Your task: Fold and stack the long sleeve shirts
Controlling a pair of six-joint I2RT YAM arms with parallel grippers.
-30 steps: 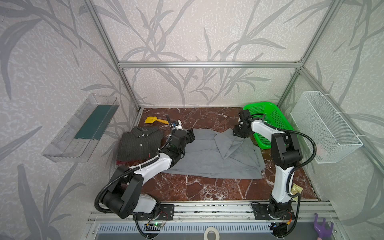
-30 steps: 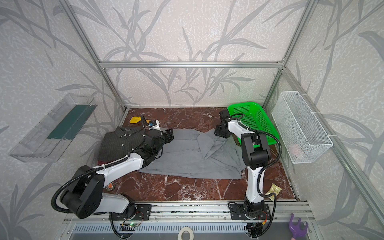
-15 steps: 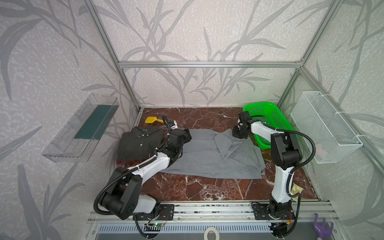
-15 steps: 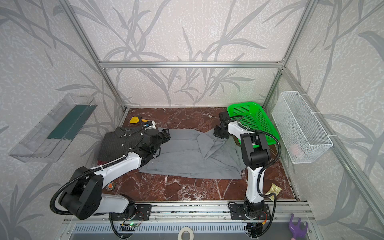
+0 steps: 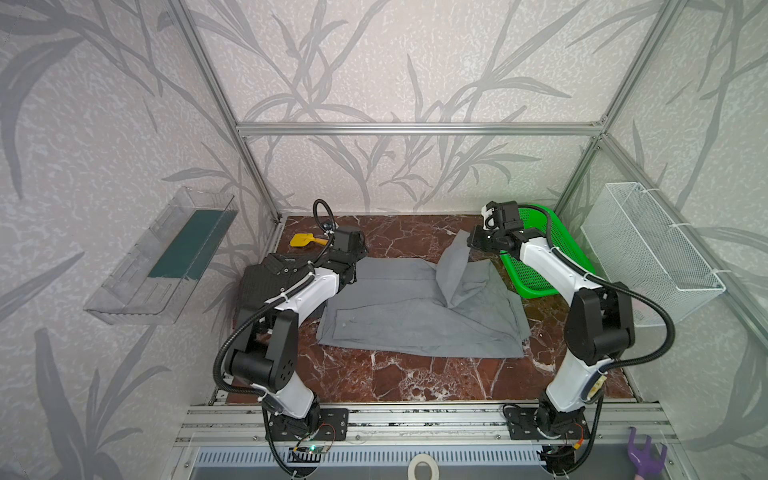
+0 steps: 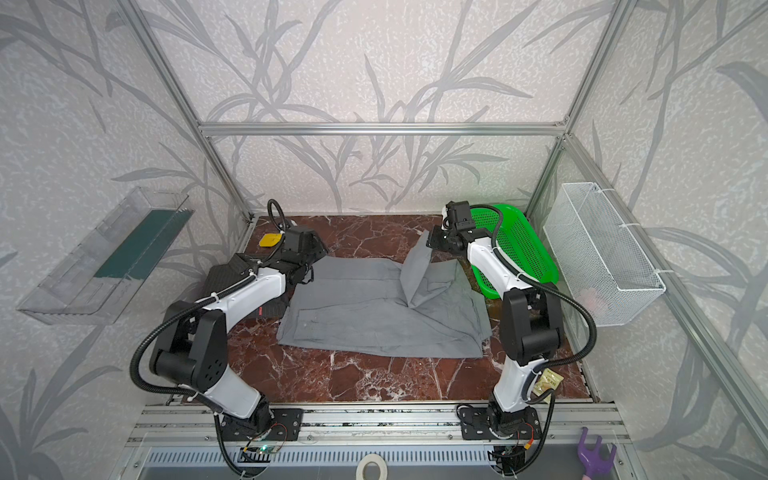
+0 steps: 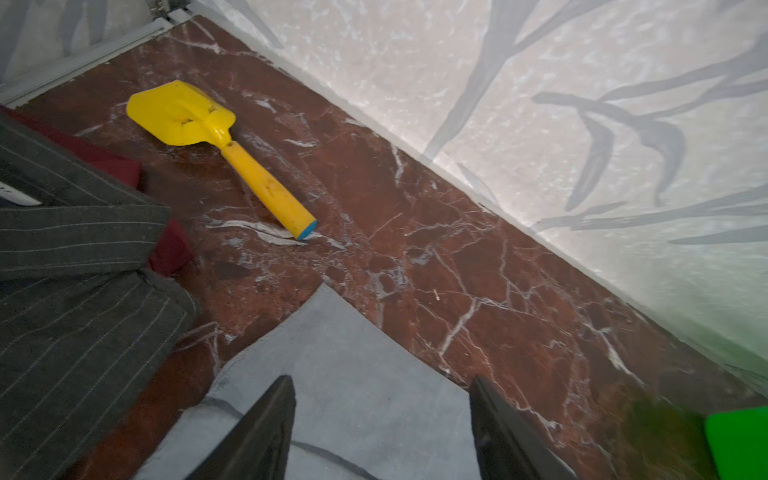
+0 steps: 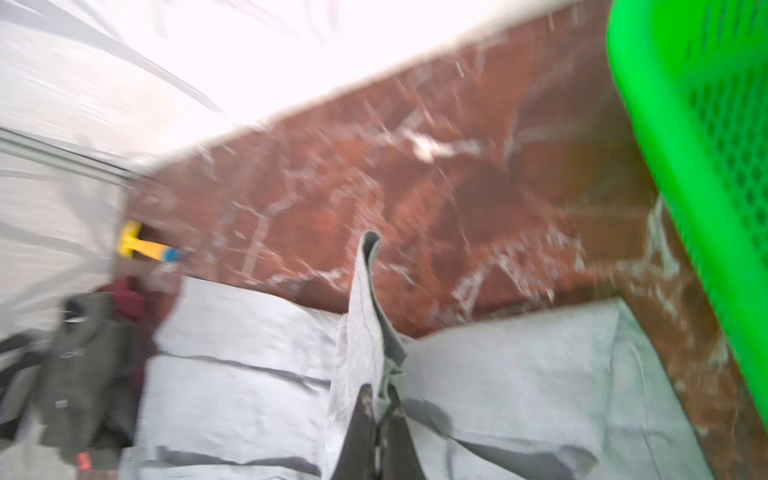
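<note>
A light-grey long sleeve shirt (image 5: 415, 316) (image 6: 374, 320) lies spread over the middle of the marble floor. My right gripper (image 5: 469, 242) (image 8: 379, 395) is shut on a flap of this shirt (image 8: 363, 299) and holds it raised above the shirt's far right part. My left gripper (image 7: 382, 388) (image 5: 352, 277) is open, its fingers (image 7: 270, 419) hovering over the shirt's far left corner. At the left lies a folded dark pinstriped shirt (image 5: 270, 282) (image 7: 70, 270). A dark red garment (image 7: 171, 249) (image 8: 124, 293) peeks out from under it.
A yellow toy shovel (image 5: 305, 240) (image 7: 216, 145) lies by the far left corner. A green mesh basket (image 5: 544, 257) (image 8: 706, 124) stands at the far right. A white wire basket (image 5: 648, 253) and a clear tray (image 5: 166, 257) hang on the side walls.
My right gripper has shut on the grey shirt's cloth and lifted it off the floor. My left gripper has shifted toward the shirt's far left corner, still open.
</note>
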